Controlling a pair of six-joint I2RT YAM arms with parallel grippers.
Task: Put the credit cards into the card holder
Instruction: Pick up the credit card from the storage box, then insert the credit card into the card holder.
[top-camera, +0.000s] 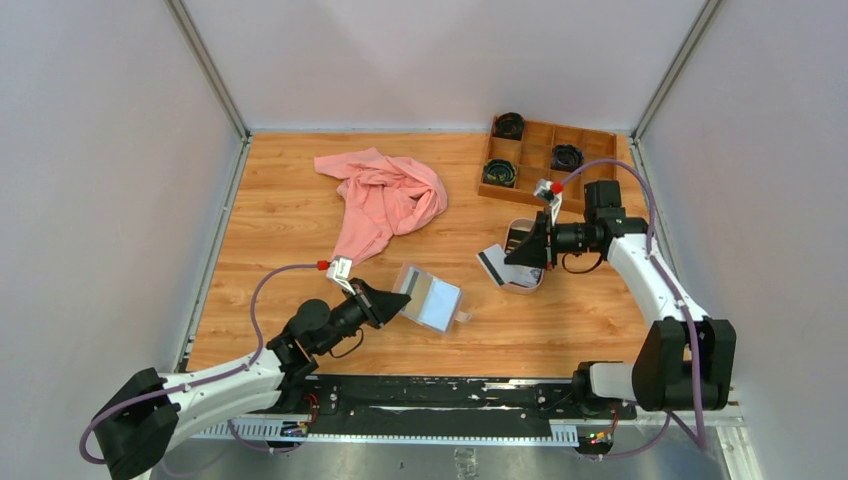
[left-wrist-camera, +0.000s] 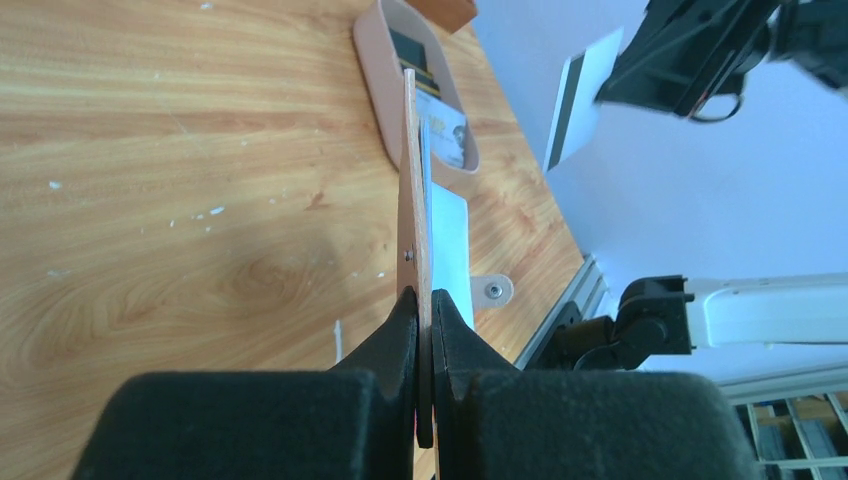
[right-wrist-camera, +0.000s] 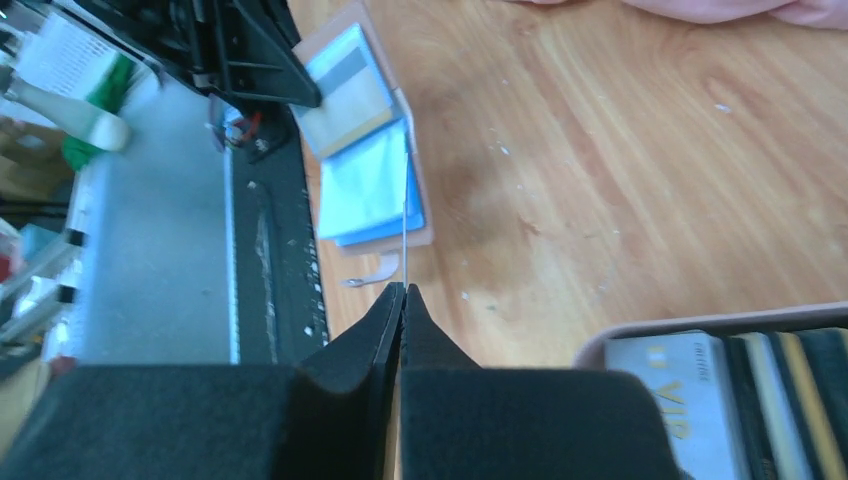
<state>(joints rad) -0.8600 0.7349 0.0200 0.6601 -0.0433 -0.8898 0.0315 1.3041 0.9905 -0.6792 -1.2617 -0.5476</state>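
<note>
The tan card holder lies open with its light blue pockets up. My left gripper is shut on its left edge. In the left wrist view the holder stands edge-on between the pads of that gripper. My right gripper is shut on a whitish card with a dark stripe, held above the table right of the holder. In the right wrist view the card is edge-on in that gripper, with the holder beyond. More cards lie in the oval beige tray.
The beige tray sits under my right gripper. A wooden compartment box with black coiled items stands at the back right. A pink cloth lies at the back centre. A black rail runs along the near edge.
</note>
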